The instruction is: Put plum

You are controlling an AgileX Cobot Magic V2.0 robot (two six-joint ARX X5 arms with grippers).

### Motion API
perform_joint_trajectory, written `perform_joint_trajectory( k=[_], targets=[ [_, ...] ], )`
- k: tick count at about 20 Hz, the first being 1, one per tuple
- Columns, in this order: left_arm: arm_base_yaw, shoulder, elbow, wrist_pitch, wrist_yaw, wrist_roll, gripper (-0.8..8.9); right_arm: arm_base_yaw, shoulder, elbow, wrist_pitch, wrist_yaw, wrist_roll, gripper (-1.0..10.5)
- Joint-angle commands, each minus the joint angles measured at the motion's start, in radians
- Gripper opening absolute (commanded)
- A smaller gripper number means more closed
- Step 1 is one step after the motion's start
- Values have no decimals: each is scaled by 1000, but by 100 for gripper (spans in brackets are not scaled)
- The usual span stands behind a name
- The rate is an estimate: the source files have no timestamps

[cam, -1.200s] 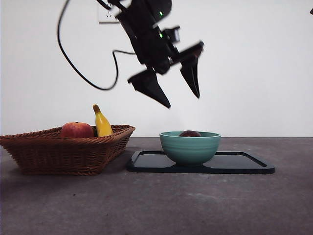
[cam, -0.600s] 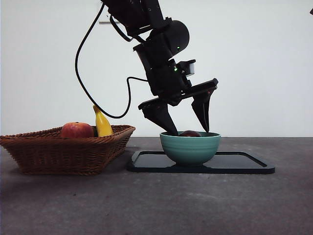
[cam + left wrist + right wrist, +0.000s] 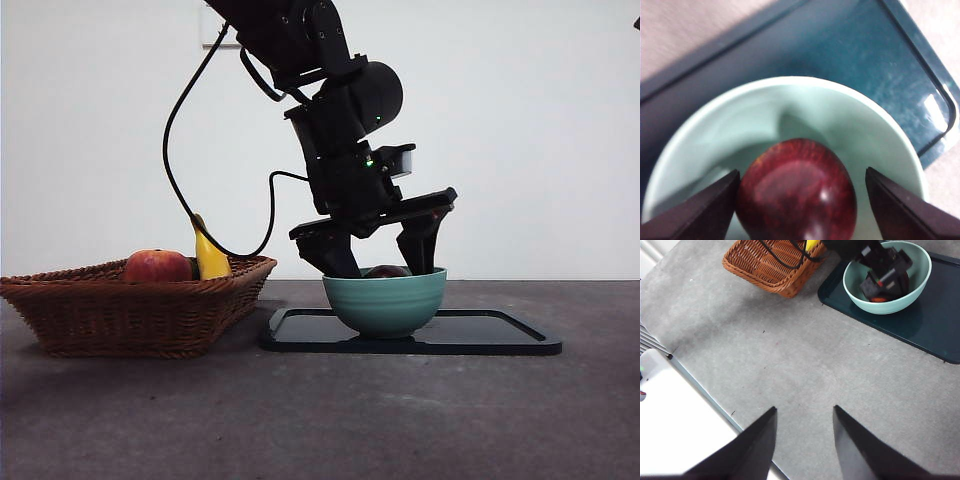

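Left gripper down in teal bowl, jaws spread either side of plum; bowl on dark tray.

Wall: plain white wall, evenly lit
Fixture: white wall socket plate, partly hidden
Surface: grey, matte speckled tabletop
Edge: white panel beside table

Lab-like test bench, bare white wall (socket high up), grey table

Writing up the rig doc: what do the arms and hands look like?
Both matte black. The left hand ends in two tapered, wedge-shaped jaws under a bulky rounded housing with small green lights and a looping black cable. The right hand shows only its two black wedge jaws.
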Motion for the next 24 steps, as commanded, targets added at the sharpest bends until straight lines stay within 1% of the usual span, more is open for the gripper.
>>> perform_joint_trajectory(
  k=[1,5,8,10,14,17,19,24],
  targets=[
    [-16,30,31,4,0,20,394,5,3,8,9,-2,-2,179],
    [-19,30,31,-8,-3,27,236,5,3,8,10,-2,-2,179],
    [-20,28,38,-26,-3,42,235,5,3,8,10,-2,-2,179],
    [-18,26,71,-66,-3,45,235,5,3,8,10,-2,-2,179],
    [-7,23,231,-171,-3,45,235,5,3,8,9,-2,-2,179],
    [2,-5,348,-219,-3,45,235,5,3,8,9,-1,-3,179],
    [13,-45,391,-239,-3,47,235,5,3,8,9,5,-5,179],
    [78,-213,394,-284,-3,48,235,5,3,8,8,6,-5,179]
  ],
)
